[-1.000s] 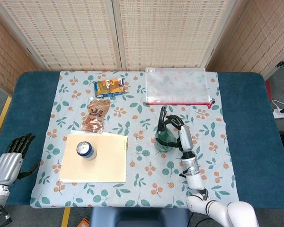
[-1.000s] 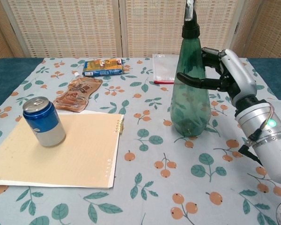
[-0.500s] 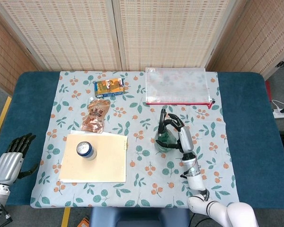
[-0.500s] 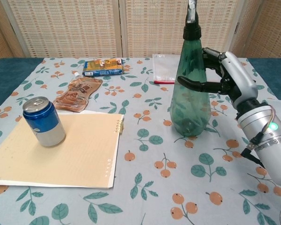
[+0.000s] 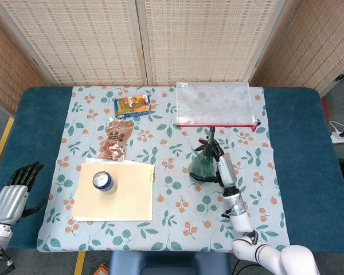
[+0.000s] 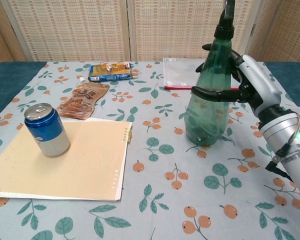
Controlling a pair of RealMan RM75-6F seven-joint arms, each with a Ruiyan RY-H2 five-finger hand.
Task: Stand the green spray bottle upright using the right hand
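The green spray bottle (image 6: 207, 110) stands with its base on the flowered cloth, right of centre, and its black nozzle leans toward my right hand. My right hand (image 6: 252, 82) holds the bottle from the right, the thumb across its front and the other fingers behind it. In the head view the bottle (image 5: 202, 163) appears as a dark green cone with the right hand (image 5: 221, 166) against it. My left hand (image 5: 8, 192) hangs off the table's left edge, fingers apart, holding nothing.
A blue can (image 6: 46, 129) stands on a tan notepad (image 6: 85, 165) at the front left. A brown pouch (image 6: 82, 100) and a blue packet (image 6: 110, 71) lie further back. A clear zip bag (image 5: 215, 103) lies behind the bottle.
The bottle stood straight before and now tilts to the right, toward my right hand. The hand's fingers have closed in around the bottle. The left hand has not moved.
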